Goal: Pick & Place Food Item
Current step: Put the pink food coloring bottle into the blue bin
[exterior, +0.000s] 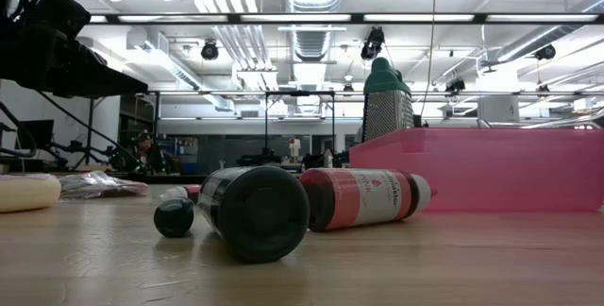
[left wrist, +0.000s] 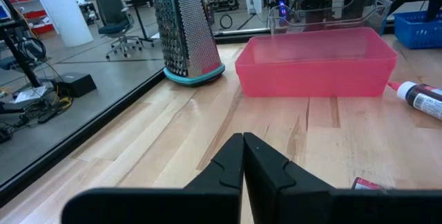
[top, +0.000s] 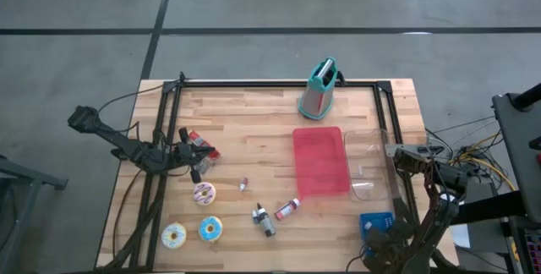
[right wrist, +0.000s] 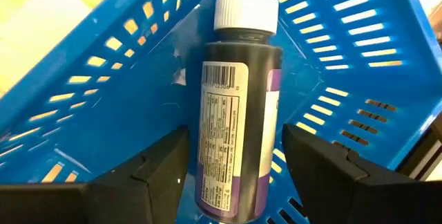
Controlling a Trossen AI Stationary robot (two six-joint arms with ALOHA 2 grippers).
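- Bottle [right wrist: 238, 106], dark w/ white cap and barcode label, lies in blue basket [right wrist: 103, 65] at table's right front corner.
- Right gripper [right wrist: 235, 172] fingers spread, straddling bottle body w/ a gap each side, not pinching.
- Likely rigid plastic, light, smooth, may roll; best taken mid-body across label.
- Left gripper [left wrist: 243, 165] pressed together, empty, over table's left side.

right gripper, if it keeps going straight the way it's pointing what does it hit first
The right gripper would likely first meet the dark bottle lying in the blue basket; its open fingers already straddle it, though depth is unclear.
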